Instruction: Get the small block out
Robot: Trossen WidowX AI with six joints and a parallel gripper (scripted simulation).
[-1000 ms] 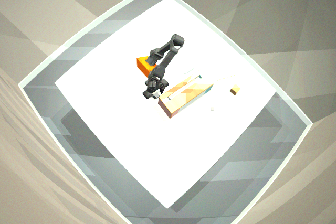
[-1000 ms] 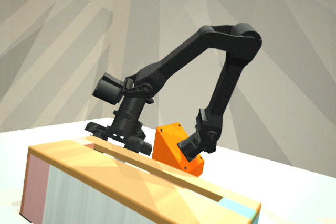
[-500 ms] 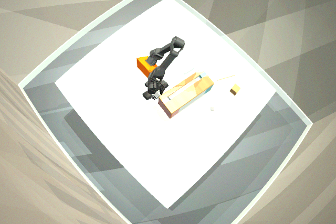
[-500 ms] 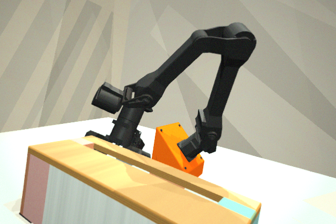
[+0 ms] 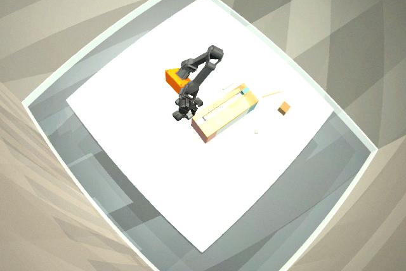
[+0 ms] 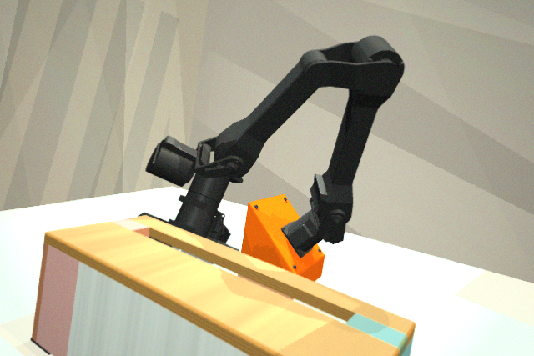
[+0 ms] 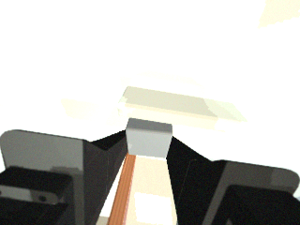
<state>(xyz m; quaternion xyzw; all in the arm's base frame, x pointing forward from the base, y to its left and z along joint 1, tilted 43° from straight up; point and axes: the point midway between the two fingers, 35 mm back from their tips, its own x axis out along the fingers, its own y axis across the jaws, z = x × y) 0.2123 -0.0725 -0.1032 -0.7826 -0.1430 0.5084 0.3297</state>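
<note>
The small grey block is on the table side, outside the box, just off its pink end. My gripper is shut on the block, with a fingertip against each side of it; whether it still touches the table I cannot tell. In the exterior view the fingers and the block are hidden behind the box. The wooden box stands upright, with a long slot in its top, a pink end beside my gripper and a teal end far from it.
An orange wedge is at the arm's base. Behind the box lies a pale bar. Beyond the teal end are a thin stick and a brown cube. A tiny white cube lies in front of the box.
</note>
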